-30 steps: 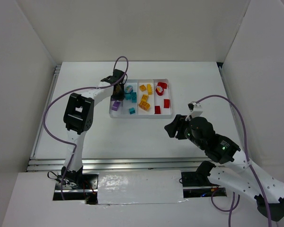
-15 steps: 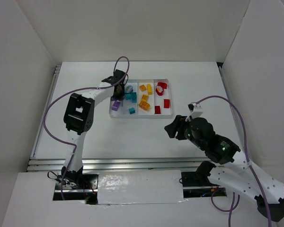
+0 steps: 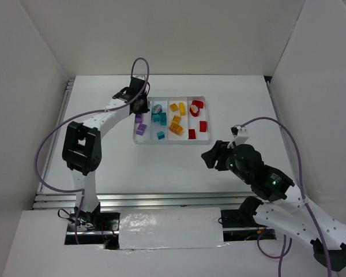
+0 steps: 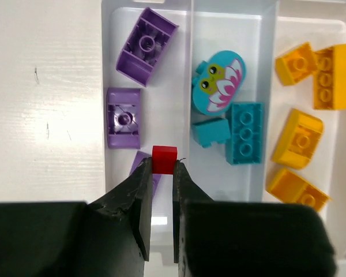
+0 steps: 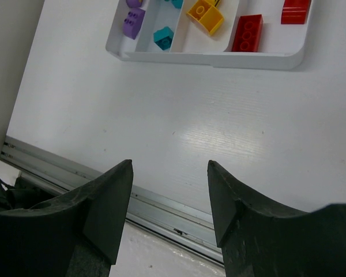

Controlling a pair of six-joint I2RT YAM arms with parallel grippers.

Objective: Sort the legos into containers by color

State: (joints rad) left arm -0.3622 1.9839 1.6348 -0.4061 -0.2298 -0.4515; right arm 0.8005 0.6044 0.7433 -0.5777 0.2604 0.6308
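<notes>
Red brick (image 4: pixel 164 158) pinched by left gripper (image 4: pixel 161 170) over purple slot (image 4: pixel 167 75); carry toward right edge, release low into red slot (image 3: pixel 199 117). Right gripper (image 5: pixel 167 202) apart.

The white tray (image 3: pixel 170 142) has four long compartments. From the left they hold purple bricks (image 4: pixel 145 46), teal bricks (image 4: pixel 246 133) with a round teal-and-pink piece (image 4: pixel 219 81), orange bricks (image 4: pixel 303 138) and red bricks (image 3: pixel 203 126). One small red brick (image 4: pixel 164 159) is pinched in the left gripper (image 4: pixel 161 173), over the purple compartment.
</notes>
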